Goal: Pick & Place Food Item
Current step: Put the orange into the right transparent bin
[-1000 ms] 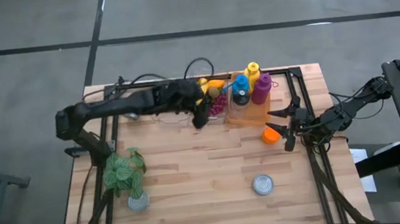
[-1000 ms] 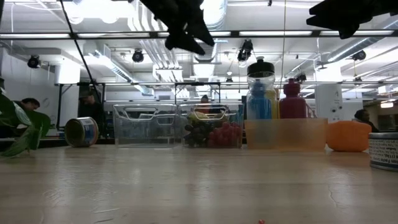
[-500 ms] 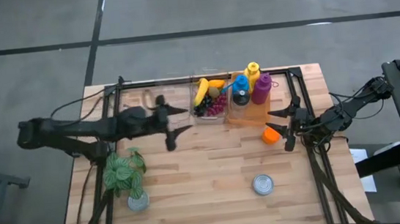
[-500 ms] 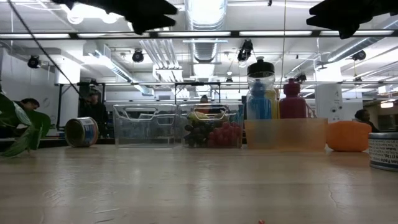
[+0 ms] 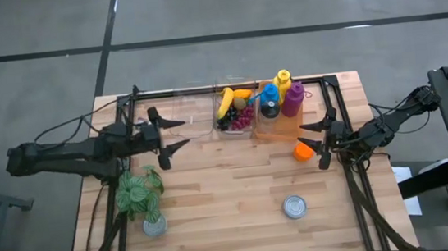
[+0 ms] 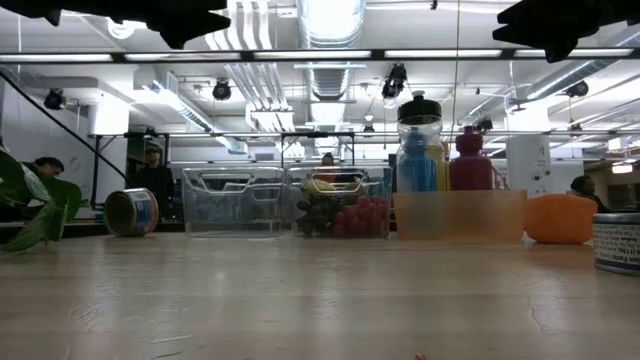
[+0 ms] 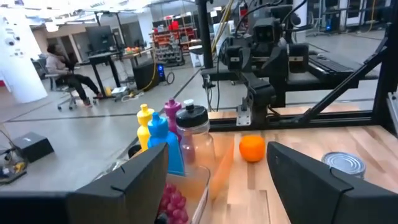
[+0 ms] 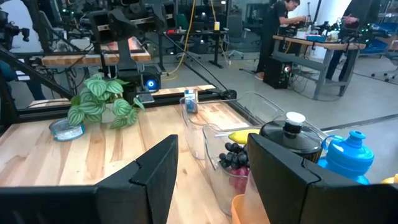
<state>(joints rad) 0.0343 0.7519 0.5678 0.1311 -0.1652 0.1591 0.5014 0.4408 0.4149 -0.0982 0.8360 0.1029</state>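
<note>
Wooden table (image 5: pixel 238 190), overhead view. At the far edge, centre: a bin (image 5: pixel 235 112) containing a banana (image 5: pixel 224 102) and grapes (image 5: pixel 242 119); immediately to its right, a tray (image 5: pixel 278 128) holding four bottles (image 5: pixel 270 100). An orange (image 5: pixel 301 152) lies just beside the tray's near right corner. A can (image 5: pixel 295 207) stands nearer the front, right of centre. A potted plant (image 5: pixel 140 195) occupies the front left. A second can (image 6: pixel 131 212) lies on its side at the far left.

Even, bright overhead light; ceiling strip lights (image 6: pixel 330 18) glare white in the low view, where the near tabletop (image 6: pixel 320 300) is soft and the amber bin (image 6: pixel 460 215) is blurred
</note>
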